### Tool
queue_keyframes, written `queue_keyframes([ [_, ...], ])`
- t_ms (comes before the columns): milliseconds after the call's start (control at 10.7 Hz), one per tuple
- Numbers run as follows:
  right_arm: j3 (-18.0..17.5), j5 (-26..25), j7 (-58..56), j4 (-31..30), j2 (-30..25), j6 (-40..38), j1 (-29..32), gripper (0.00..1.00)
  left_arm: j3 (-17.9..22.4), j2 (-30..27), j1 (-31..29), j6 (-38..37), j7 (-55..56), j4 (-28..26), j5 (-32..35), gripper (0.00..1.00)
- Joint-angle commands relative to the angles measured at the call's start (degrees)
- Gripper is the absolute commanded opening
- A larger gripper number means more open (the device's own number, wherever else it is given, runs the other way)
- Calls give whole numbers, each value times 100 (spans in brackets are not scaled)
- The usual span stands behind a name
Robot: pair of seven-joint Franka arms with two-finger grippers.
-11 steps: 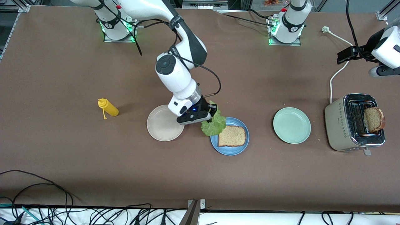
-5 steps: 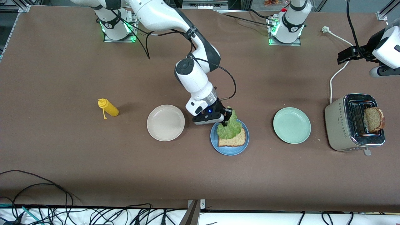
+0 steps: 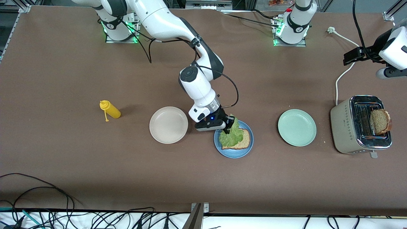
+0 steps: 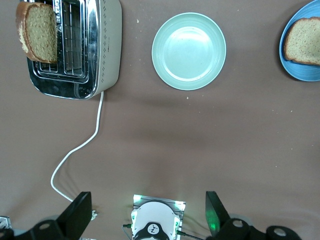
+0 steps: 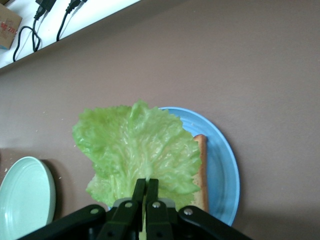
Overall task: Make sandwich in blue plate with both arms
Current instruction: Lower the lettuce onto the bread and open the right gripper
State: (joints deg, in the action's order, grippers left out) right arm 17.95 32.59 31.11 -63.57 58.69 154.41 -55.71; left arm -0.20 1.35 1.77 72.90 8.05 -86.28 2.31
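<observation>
My brown worktop [image 3: 63, 79]: right gripper [image 3: 227, 126] pinching lettuce leaf [image 3: 232, 135] over blue plate [image 3: 233, 152]; left gripper [image 4: 147, 217] spread wide, idle above toaster [image 3: 361, 125].

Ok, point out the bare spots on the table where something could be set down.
Bare patches: between the yellow bottle and the beige plate; between the blue plate and the mint plate; the wide strip nearer the camera than all the plates. Crowded: the blue plate, where the right gripper holds lettuce over the bread slice.
</observation>
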Motion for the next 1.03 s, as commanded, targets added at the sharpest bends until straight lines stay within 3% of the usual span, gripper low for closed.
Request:
queue_keyframes([
  [0, 6, 89, 79, 301, 354, 264, 52, 0, -24, 94, -1, -136, 39, 208, 182, 100],
  [935, 6, 98, 97, 301, 433, 388, 87, 0, -15, 94, -10, -136, 39, 208, 173, 100],
])
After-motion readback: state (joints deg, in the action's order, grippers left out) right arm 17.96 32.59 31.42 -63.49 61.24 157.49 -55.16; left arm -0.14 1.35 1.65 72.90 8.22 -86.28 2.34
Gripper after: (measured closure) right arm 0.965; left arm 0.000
